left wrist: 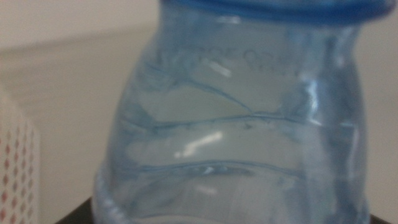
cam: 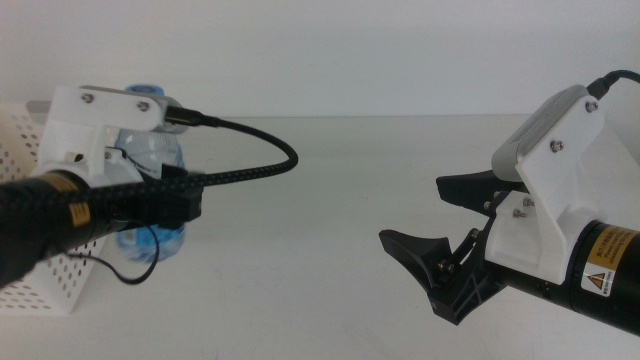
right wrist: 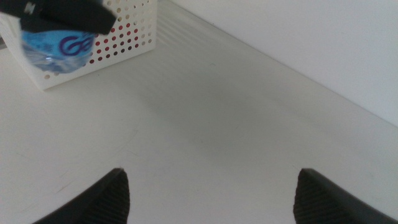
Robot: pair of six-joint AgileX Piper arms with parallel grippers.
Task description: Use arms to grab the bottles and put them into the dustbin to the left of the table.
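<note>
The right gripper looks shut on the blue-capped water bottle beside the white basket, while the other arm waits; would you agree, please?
Not quite: the left gripper holds the water bottle beside the white basket, as the middle view shows. The right gripper waits with its jaws open over the bare table.

Clear glossy ribbed plastic water bottle [left wrist: 236, 124], white perforated plastic dustbin [right wrist: 127, 37], matte smooth white table [cam: 330, 250]

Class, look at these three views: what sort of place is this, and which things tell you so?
Probably a robotics lab test bench: a bare white table, two arms, the left hand holding a blue-capped water bottle beside a perforated white dustbin, the right hand open, waiting.
</note>
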